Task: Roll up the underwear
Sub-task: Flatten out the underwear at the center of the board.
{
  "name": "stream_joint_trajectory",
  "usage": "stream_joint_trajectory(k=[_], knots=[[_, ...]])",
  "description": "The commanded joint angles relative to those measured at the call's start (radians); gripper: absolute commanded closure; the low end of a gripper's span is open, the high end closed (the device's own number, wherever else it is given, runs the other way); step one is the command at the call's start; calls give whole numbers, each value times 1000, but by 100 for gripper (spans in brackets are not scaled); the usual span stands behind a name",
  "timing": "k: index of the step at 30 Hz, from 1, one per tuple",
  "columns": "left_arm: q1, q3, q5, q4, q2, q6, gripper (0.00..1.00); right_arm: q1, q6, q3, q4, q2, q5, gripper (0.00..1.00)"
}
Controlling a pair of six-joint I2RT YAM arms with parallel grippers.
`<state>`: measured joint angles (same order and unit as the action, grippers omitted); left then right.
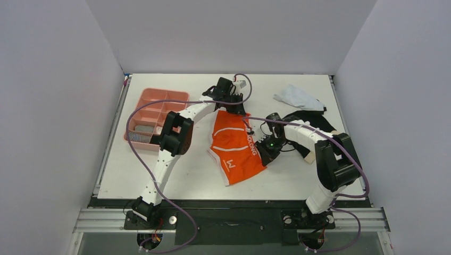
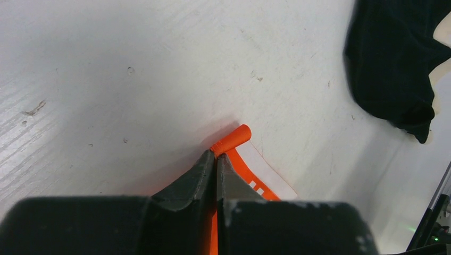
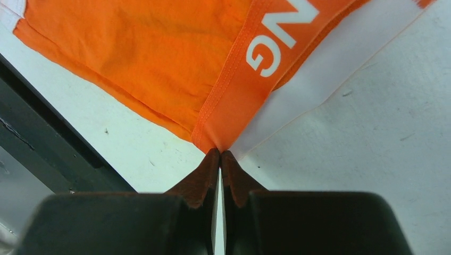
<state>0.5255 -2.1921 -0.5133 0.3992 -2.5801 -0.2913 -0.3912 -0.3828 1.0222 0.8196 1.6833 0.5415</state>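
Mid-desk, a bit right of centre, I see the orange underwear (image 1: 234, 146) lying mostly flat on the desk (image 1: 175, 175). It has white trim along the edges and white lettering on the waistband.

At the garment's far end, the left claw (image 1: 232, 110) has its jaws pressed fully together on a small fold of orange fabric. On the left wrist view a short tube of that fabric pokes out past the fingertips (image 2: 203, 171), with a white strip just beside it.

On the right-hand edge of the same garment, the right claw (image 1: 264, 152) is clamped on the waistband corner, where the orange band meets the white strip. The right wrist view shows only a hairline gap between the fingers (image 3: 199, 180).

So I read both claws as pinching the orange piece, one at the far end and one at the right side.

Right of it, the black underwear (image 1: 319, 123) sits in a crumpled heap, partly under the right arm. A beige band shows at its near edge, and neither claw is touching it.

A pale cloth (image 1: 298, 97) lies far right on the desk, just beyond the black piece.

A pink tray (image 1: 150, 109) with compartments sits at the left side. There's something grey in its near compartments, and I can't tell what it is.
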Motion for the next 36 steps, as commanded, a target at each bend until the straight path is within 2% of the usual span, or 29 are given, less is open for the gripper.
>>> stream_joint_trajectory(k=[1, 10, 17, 22, 24, 28, 29, 30, 31, 32, 33, 34, 35, 36], knots=[[-25, 11, -5, -48, 7, -59, 100, 42, -30, -9, -4, -24, -5, 100], [-64, 64, 91, -80, 42, -190, 100, 89, -66, -15, 19, -66, -22, 100], [-75, 96, 167, -79, 77, -190, 100, 133, -110, -18, 47, -84, -48, 100], [-84, 93, 154, -76, 75, -182, 100, 160, -130, -8, 49, -73, -70, 100], [-81, 90, 138, -68, 69, -171, 94, 169, -131, 4, 48, -61, -77, 100], [-76, 95, 111, -59, 66, -144, 73, 179, -128, 31, 47, -38, -93, 100], [-74, 98, 102, -58, 67, -139, 63, 180, -127, 37, 45, -35, -101, 100], [-74, 101, 99, -53, 70, -132, 57, 182, -125, 48, 43, -28, -105, 100], [-73, 104, 93, -52, 75, -127, 44, 184, -122, 52, 43, -27, -113, 100], [-73, 106, 89, -50, 79, -117, 37, 189, -120, 62, 42, -25, -118, 98], [-74, 106, 86, -46, 88, -110, 22, 192, -117, 67, 41, -24, -129, 97], [-74, 106, 85, -37, 95, -93, 16, 199, -115, 78, 39, -26, -135, 93], [-75, 110, 83, -33, 112, -72, 3, 203, -111, 82, 39, -29, -144, 89], [-76, 112, 85, -21, 122, -59, 0, 210, -109, 91, 41, -36, -149, 87]])
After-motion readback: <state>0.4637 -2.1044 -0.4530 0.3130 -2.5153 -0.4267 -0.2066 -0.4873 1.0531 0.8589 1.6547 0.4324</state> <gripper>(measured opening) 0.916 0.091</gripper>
